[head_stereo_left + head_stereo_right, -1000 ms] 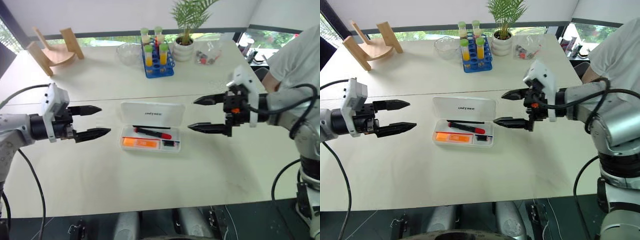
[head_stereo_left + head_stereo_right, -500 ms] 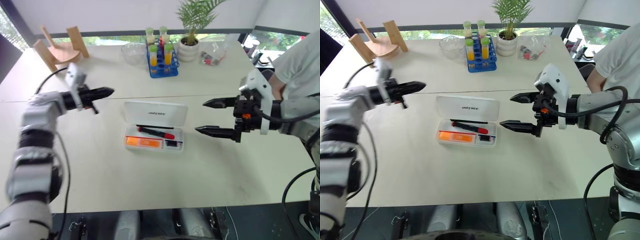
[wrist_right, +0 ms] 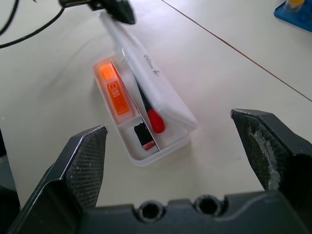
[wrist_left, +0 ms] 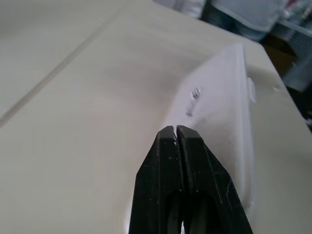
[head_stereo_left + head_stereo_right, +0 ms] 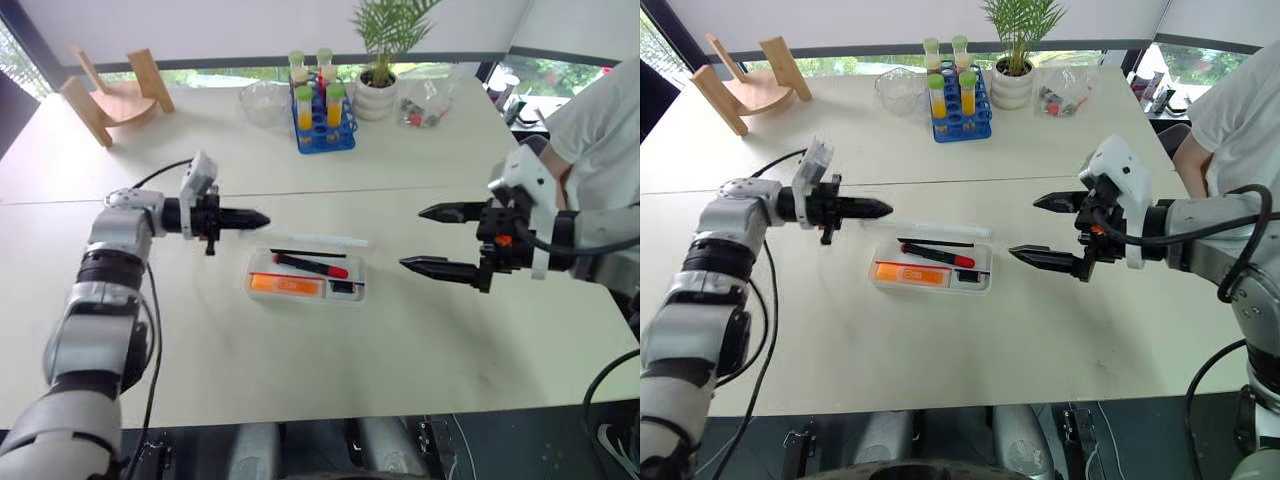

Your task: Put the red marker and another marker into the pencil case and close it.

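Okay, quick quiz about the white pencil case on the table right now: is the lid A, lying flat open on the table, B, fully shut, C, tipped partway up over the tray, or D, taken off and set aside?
C: the lid of the pencil case stands tilted over the tray, with the red marker and the orange highlighter still visible inside, and the shut left gripper at its rear corner.

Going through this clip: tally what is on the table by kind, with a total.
Slim red-capped markers: 1
Chunky orange highlighters: 1
White plastic pencil cases: 1
Blue tube racks: 1
Clear glass bowls: 1
Potted plants in white pots: 1
Wooden stands: 1
Clear bags of small items: 1
Total: 8
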